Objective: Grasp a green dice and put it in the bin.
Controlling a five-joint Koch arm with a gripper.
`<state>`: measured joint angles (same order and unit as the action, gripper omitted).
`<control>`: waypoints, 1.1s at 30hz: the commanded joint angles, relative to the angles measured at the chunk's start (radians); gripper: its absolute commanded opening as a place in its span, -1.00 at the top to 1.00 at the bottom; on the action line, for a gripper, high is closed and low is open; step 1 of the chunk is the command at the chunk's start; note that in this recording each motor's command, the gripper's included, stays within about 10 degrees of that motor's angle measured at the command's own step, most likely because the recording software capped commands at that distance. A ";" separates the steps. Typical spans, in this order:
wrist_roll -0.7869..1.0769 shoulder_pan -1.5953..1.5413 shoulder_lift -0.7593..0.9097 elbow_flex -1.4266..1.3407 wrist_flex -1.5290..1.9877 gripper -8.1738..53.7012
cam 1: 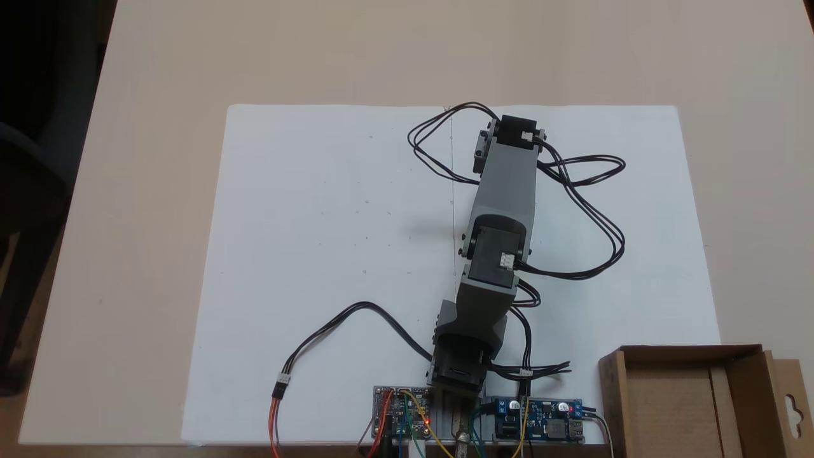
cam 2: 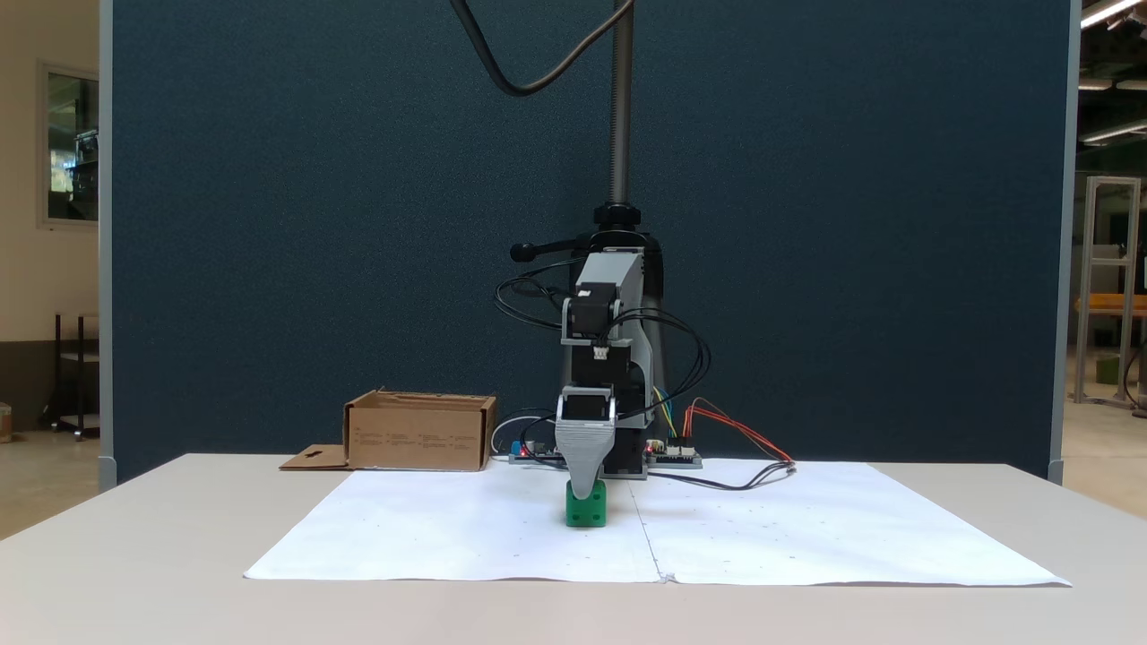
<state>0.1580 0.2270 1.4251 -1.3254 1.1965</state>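
One green dice (cam 2: 586, 507) on white paper (cam 2: 448, 528) mid-worktop (cam 2: 134, 573), directly under hand (cam 2: 587, 491). Jaws one behind the other, so opening impossible to tell; perhaps straddling. Bin (cam 2: 419, 432) at four o'clock. Risk: off-centre closing, dice squirting aside.

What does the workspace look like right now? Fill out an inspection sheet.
Surface: beige table with a white paper sheet under the arm.
Job's things: green dice on the sheet; cardboard bin standing apart, near the arm's base.
Clutter: nothing seen.
Grippers: gripper lowered onto the dice; jaws overlap, state unclear.
Cables: black cable loops beside the arm; coloured wires run to circuit boards.
Surroundings: dark blue partition behind the table.
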 commanded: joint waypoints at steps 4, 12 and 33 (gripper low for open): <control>-0.057 0.003 0.009 0.002 -0.025 -0.62; -0.055 0.002 -0.015 -0.008 -0.046 -0.61; -0.054 0.015 -0.037 -0.038 -0.087 0.35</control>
<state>0.1396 0.2255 1.3714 -1.3806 1.1121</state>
